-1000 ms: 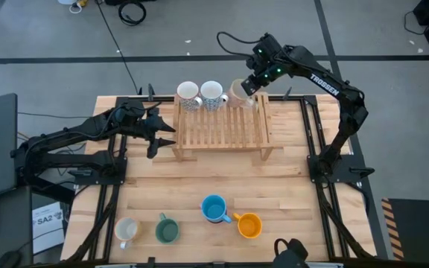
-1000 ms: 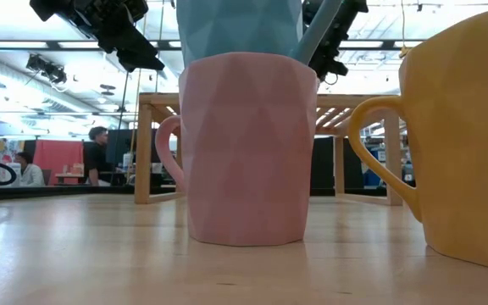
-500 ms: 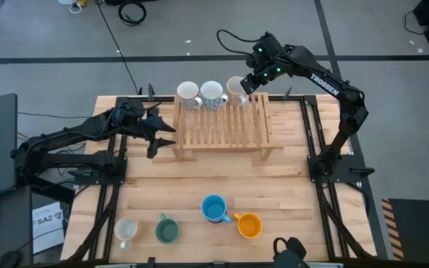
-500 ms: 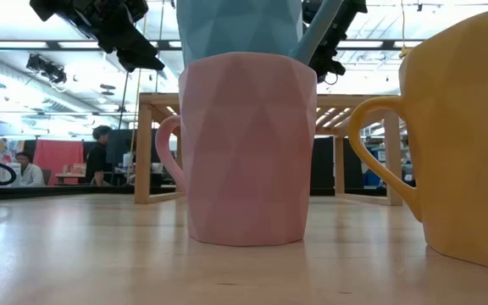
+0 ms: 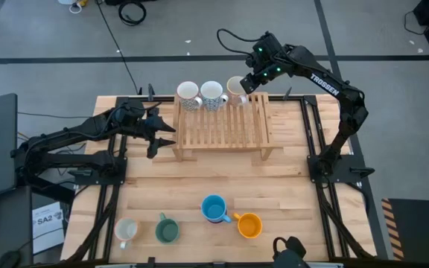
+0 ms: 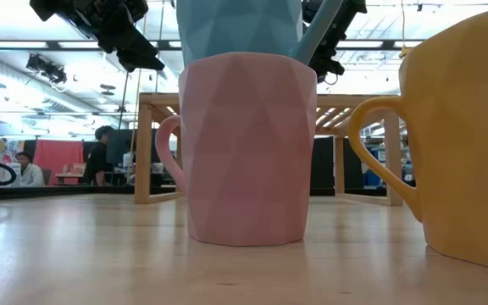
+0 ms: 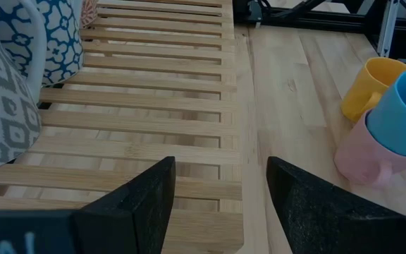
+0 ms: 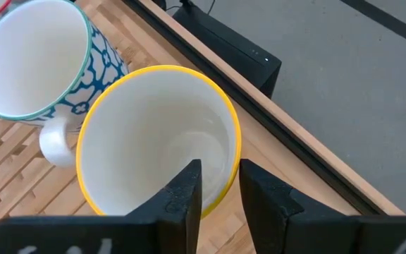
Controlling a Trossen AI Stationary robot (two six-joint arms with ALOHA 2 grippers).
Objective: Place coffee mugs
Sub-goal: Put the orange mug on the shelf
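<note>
Three mugs stand in a row at the far edge of the wooden slatted rack (image 5: 222,126): a grey-patterned one (image 5: 188,94), a blue-patterned one (image 5: 213,94) and a cream one with a yellow rim (image 8: 157,137). My right gripper (image 8: 220,187) is open above the cream mug. One finger is inside it and one outside, with the rim in the gap between them. My left gripper (image 7: 220,190) waits open over the rack's left end. Near the front edge stand a cream mug (image 5: 127,230), a green mug (image 5: 167,230), an orange mug (image 5: 249,225) and a blue mug (image 5: 214,209) stacked in a pink one (image 6: 248,148).
The rack's slats in front of the three mugs are bare. Black frame rails (image 5: 315,134) run along both sides of the table. People sit in the room behind the table (image 6: 100,157).
The yellow-rimmed cream mug under my right gripper has settled a little toward the blue-patterned mug on the rack. Both arms have kept their places.
</note>
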